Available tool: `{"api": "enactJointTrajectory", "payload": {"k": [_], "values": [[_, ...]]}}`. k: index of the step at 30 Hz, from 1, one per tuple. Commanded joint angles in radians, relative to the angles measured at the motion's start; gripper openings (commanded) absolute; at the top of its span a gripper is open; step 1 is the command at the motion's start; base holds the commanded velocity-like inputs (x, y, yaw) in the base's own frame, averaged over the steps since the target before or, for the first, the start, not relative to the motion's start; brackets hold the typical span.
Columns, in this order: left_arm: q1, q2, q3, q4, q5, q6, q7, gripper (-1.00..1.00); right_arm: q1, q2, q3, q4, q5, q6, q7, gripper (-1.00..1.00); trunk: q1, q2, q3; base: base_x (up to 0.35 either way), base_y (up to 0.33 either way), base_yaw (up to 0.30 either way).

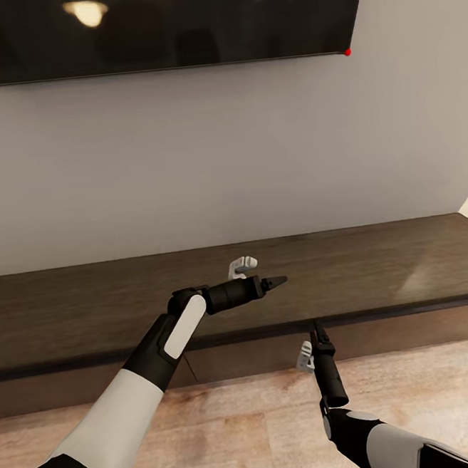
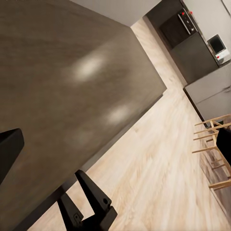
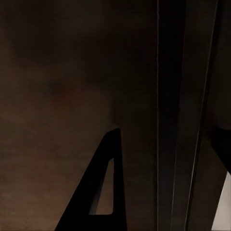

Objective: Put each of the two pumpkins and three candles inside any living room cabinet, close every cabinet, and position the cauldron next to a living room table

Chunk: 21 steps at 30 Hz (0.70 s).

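My right tool (image 1: 316,324), its state unclear to me, sat right at the long, low dark-brown wood cabinet's (image 1: 380,266) front. My left tool (image 1: 280,281) hovered above, looking wide open. Stiff, heavy, handle-less fronts; I'd hook the top edge.

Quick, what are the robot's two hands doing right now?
Left gripper: over the cabinet top, holding nothing; wide open.
Right gripper: at the cabinet's front edge; cannot be told.

Cabinet (image 1: 380,270) against wall (image 1: 219,157), beneath television (image 1: 163,22).
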Motion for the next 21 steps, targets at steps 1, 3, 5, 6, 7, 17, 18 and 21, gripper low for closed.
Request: {"api": "enactJointTrajectory", "payload": {"k": [1, 3, 5, 6, 7, 17, 18, 21], "values": [[0.0, 0.0, 0.0, 0.0, 0.0, 0.0, 0.0, 1.0, -0.012, 0.001, 0.007, 0.0, -0.002, 0.0, 0.001, -1.0, 0.0, 0.0, 0.0, 0.0, 0.0, 0.0], [0.0, 0.0, 0.0, 0.0, 0.0, 0.0, 0.0, 1.0, -0.012, 0.001, 0.006, 0.0, -0.002, 0.002, 0.0, -1.0, 0.0, 0.0, 0.0, 0.0, 0.0, 0.0], [0.0, 0.0, 0.0, 0.0, 0.0, 0.0, 0.0, 1.0, -0.011, 0.001, 0.006, 0.0, -0.002, 0.003, -0.001, -1.0, 0.0, 0.0, 0.0, 0.0, 0.0, 0.0], [0.0, 0.0, 0.0, 0.0, 0.0, 0.0, 0.0, 1.0, -0.011, 0.001, 0.006, 0.0, -0.002, 0.003, -0.001, -1.0, 0.0, 0.0, 0.0, 0.0, 0.0, 0.0], [0.0, 0.0, 0.001, -0.001, 0.0, 0.0, 0.0, 1.0, -0.01, 0.001, 0.005, 0.0, -0.002, 0.002, -0.001, -1.0, 0.0, 0.0, 0.0, 0.0, 0.0, 0.0], [0.0, 0.0, 0.0, -0.002, 0.001, 0.0, -0.001, 1.0, -0.009, 0.001, -0.04, 0.0, 0.0, 0.001, 0.001, -1.0, 0.0, 0.0, 0.0, 0.0, 0.0, 0.0], [0.001, 0.0, 0.0, -0.002, 0.001, 0.0, -0.001, 1.0, -0.008, 0.001, -0.041, 0.0, 0.0, 0.001, 0.001, -1.0, 0.0, 0.0, 0.0, 0.0, 0.0, 0.0], [0.002, 0.0, 0.0, -0.002, 0.0, 0.0, -0.002, 1.0, -0.008, 0.001, -0.041, 0.0, 0.0, 0.001, 0.001, -1.0, 0.0, 0.0, 0.0, 0.0, 0.0, 0.0]]}}
